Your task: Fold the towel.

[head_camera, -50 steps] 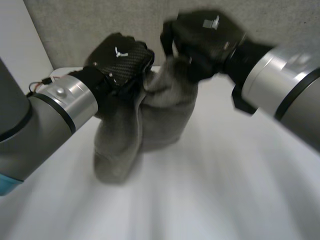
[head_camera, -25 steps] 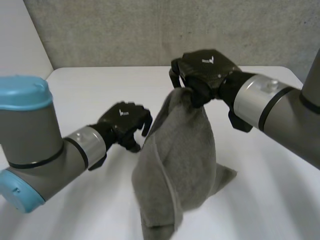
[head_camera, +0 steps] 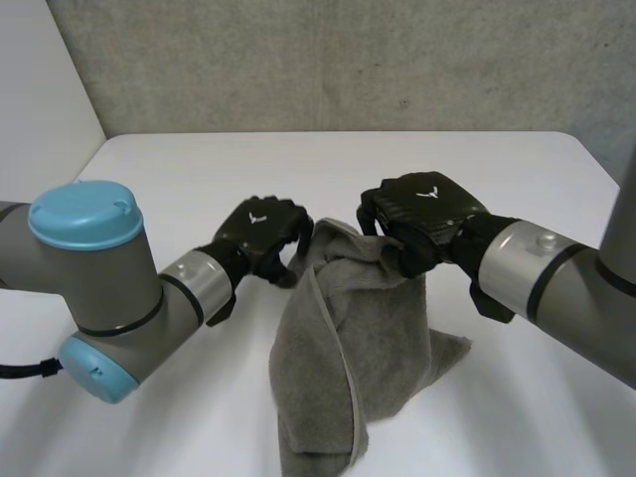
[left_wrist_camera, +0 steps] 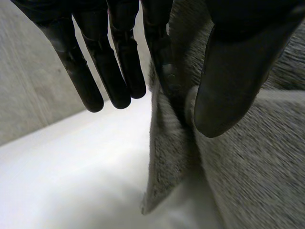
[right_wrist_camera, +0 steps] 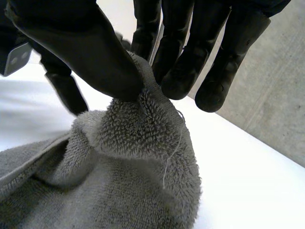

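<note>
Right hand (head_camera: 422,214) pinches the towel (head_camera: 348,338) peak between thumb and fingers. Left hand (head_camera: 260,231) is open beside the adjacent edge. The towel hangs bunched, lower end on the table (head_camera: 199,169). Step in hand, as judged: regrasping. Next: draw the hands apart to spread the edge.

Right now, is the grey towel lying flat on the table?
No, the right hand pinches the grey towel at its top, holding it up bunched.
</note>
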Robot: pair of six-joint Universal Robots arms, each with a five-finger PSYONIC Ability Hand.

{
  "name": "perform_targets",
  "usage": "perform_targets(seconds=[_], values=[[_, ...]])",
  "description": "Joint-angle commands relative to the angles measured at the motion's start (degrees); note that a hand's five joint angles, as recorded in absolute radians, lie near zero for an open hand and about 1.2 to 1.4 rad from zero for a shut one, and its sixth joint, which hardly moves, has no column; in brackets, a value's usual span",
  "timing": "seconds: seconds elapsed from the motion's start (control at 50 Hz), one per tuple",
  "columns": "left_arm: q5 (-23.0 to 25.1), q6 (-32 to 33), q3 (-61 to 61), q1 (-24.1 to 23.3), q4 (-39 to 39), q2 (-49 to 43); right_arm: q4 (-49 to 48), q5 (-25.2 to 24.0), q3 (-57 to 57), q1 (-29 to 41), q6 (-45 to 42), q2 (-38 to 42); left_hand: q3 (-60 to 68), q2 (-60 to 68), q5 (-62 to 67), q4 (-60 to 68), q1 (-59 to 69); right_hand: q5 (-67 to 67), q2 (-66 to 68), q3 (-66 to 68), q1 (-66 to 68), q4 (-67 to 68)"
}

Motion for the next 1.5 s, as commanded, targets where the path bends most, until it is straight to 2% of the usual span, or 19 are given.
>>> perform_targets(seconds=[0.02, 0.18, 0.52, 0.72, 0.92, 1.04, 1.08, 1.1, 1.12, 1.14, 1.16, 1.2, 1.22, 1.24, 1.26, 1.3, 1.44, 1.5], values=[[-0.4, -1.8, 1.5, 1.5, 2.6, 0.7, 0.0, -3.1, 3.3, -3.9, 0.0, -3.0, -8.0, -7.8, -6.6, -7.7, -7.2, 4.4, 4.6, 3.7, 5.4, 3.8], [0.1, -5.7, 1.7, 1.1, 2.6, -1.0, 0.0, -3.8, 3.8, -4.3, 0.0, -3.3, -9.9, -9.7, -8.5, -9.6, -9.0, 4.4, 4.6, 3.7, 5.4, 3.8], [0.2, -7.0, 2.1, -1.1, 4.0, -3.4, -2.0, -3.4, 5.3, -3.7, 0.1, -3.2, -12.3, -12.0, -10.9, -11.9, -11.4, 4.4, 4.6, 3.7, 5.4, 3.8], [0.3, -12.7, 3.3, -2.1, 4.2, -2.9, -3.5, -3.1, 6.3, -3.5, 0.1, -2.4, -11.1, -10.9, -9.7, -10.7, -10.2, 4.4, 4.6, 3.7, 5.4, 3.8], [0.3, -13.2, 3.8, -2.8, 4.2, -3.3, -5.5, -3.0, 7.6, -3.4, 0.2, -1.0, -9.1, -8.8, -7.7, -8.7, -8.2, 4.4, 4.6, 3.7, 5.4, 3.8], [0.3, -14.2, 3.7, -3.0, 4.2, -3.6, -6.5, -2.8, 8.5, -3.4, 0.8, -0.4, -2.0, -1.8, -0.6, -1.7, -1.1, 4.4, 4.6, 3.7, 5.4, 3.8], [0.3, -14.3, 3.6, -3.0, 4.2, -3.8, -7.1, -2.8, 9.0, -2.5, 1.3, -0.4, 2.4, 2.6, 3.8, 2.7, 3.2, 4.4, 4.6, 3.7, 5.4, 3.8], [0.3, -14.4, 3.7, -3.0, 4.2, -4.1, -7.1, -2.8, 9.0, -2.5, 1.3, -0.4, 11.5, 11.8, 12.9, 11.9, 12.4, 4.4, 4.6, 3.7, 5.4, 3.8], [0.3, -14.4, 3.7, -3.0, 4.2, -4.1, -7.3, -2.7, 9.1, -1.8, 1.5, -0.4, 11.6, 11.8, 13.0, 12.0, 12.5, 4.4, 4.6, 3.7, 5.4, 3.8], [0.3, -14.4, 3.7, -3.0, 4.2, -4.3, -7.4, -2.5, 9.1, -1.2, 1.7, -0.4, 25.8, 26.0, 27.2, 26.1, 26.6, 1.2, 1.3, 0.4, 2.2, 0.5], [0.3, -14.3, 3.8, -2.9, 4.2, -4.2, -7.4, -2.5, 9.1, -1.2, 1.7, -0.4, 34.7, 34.9, 36.1, 35.1, 35.6, 1.1, 1.3, 0.4, 2.1, 0.5], [0.3, -14.3, 3.9, -2.8, 4.2, -4.0, -7.3, -1.9, 8.6, -1.5, 1.4, -0.4, 34.8, 35.0, 36.2, 35.2, 35.7, -26.3, -26.1, -27.1, -25.3, -26.9], [0.3, -14.3, 3.9, -2.8, 4.2, -4.0, -7.3, -1.9, 8.6, -1.5, 1.4, -0.4, 34.8, 35.0, 36.2, 35.2, 35.7, -26.5, -26.3, -27.2, -25.5, -27.1], [0.3, -14.3, 3.9, -2.3, 4.2, -3.5, -7.2, -1.8, 8.1, -1.8, 1.4, -0.3, 34.8, 35.0, 36.2, 35.2, 35.7, -38.4, -38.3, -39.2, -37.5, -39.1], [0.3, -14.3, 3.9, -2.3, 4.2, -3.5, -7.2, -1.8, 8.1, -1.8, 1.4, -0.3, 34.8, 35.0, 36.2, 35.2, 35.7, -38.6, -38.4, -39.3, -37.6, -39.2], [0.2, -14.3, 3.8, 0.0, 4.1, -1.4, -6.8, -1.9, 7.1, -2.5, 1.4, -0.2, 34.8, 35.0, 36.2, 35.2, 35.7, -50.0, -49.8, -50.7, -49.0, -50.6], [0.4, -14.3, 1.6, 5.6, 3.5, 2.5, -4.2, -1.6, 3.5, -6.8, 1.0, 1.8, 34.8, 35.0, 36.2, 35.2, 35.7, -56.1, -55.9, -56.8, -55.1, -56.7], [0.5, -14.3, 0.5, 6.0, 3.4, 3.0, -3.5, -2.5, 0.8, -9.3, 1.0, 4.1, 34.8, 35.0, 36.2, 35.2, 35.7, -57.1, -56.9, -57.8, -56.1, -57.7]])
